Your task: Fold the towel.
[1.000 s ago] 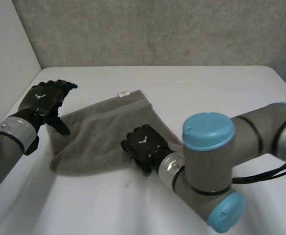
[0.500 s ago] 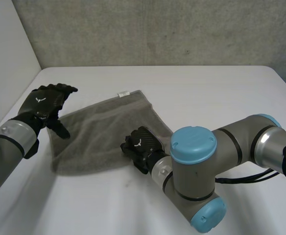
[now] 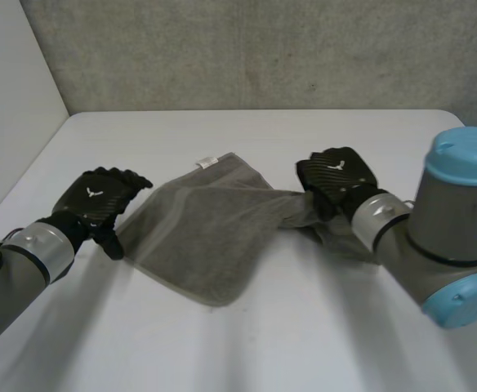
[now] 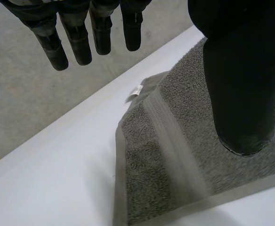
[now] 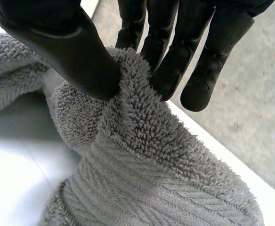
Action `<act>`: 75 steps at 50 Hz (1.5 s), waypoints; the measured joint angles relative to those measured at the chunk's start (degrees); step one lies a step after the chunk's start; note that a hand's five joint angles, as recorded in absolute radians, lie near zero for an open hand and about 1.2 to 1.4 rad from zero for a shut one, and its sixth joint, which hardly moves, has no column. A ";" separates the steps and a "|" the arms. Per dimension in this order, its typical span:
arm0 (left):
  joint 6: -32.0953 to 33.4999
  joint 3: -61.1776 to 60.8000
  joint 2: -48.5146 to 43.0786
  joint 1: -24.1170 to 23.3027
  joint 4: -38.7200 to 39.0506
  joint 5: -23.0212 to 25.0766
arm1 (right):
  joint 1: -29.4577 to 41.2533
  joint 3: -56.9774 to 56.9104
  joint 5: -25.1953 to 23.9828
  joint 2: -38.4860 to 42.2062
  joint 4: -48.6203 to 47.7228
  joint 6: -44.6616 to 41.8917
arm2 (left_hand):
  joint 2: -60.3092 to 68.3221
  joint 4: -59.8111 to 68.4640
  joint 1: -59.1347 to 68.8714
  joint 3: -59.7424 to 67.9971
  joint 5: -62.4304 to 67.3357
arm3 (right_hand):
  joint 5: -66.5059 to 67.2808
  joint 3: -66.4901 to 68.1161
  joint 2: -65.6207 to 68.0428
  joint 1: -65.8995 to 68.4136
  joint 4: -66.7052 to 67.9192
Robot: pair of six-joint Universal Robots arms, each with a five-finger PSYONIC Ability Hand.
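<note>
Grey terry towel [image 3: 202, 233] on the middle of a white table [image 3: 247, 343], most of it lying flat. One corner points toward the table's near edge, and a small white label [image 3: 206, 161] sits on the corner closest to the far edge. The side of the towel toward the table's right edge is drawn into a narrow, wrinkled bunch. The robot's right hand [image 3: 336, 175] holds the end of that bunch. Its wrist view shows a fold of cloth pinched between the thumb [image 5: 67, 42] and the curled fingers [image 5: 163, 56]. The robot's left hand [image 3: 100, 200] is at the opposite side of the towel, toward the table's left edge, just beside the hem. Its fingers [image 4: 81, 37] are straight and loosely spread above the bare table beyond the cloth, holding nothing. Its thumb [image 4: 241, 80] hangs over the towel near the hem; whether it touches the cloth cannot be told. Behind the table's far edge stands a grey wall [image 3: 263, 49].
</note>
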 measured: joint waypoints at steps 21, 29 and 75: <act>0.35 0.88 -9.60 -4.98 -0.39 7.71 | -7.15 1.01 -5.88 2.73 -0.08 3.70 | 11.15 11.19 10.97 11.16 11.05 | 0.00 0.29 0.00 0.02 0.00; 2.39 5.18 -13.88 -5.43 -0.34 7.32 | -8.40 -0.17 -5.95 4.16 -0.06 2.91 | 11.26 11.34 11.15 11.25 11.18 | 0.00 0.29 0.00 0.02 0.00; 11.04 12.54 -19.97 1.08 -4.18 6.99 | -9.05 -0.48 -5.96 6.67 -0.25 1.68 | 10.63 10.63 10.70 10.68 10.26 | 0.00 0.29 0.00 0.19 0.00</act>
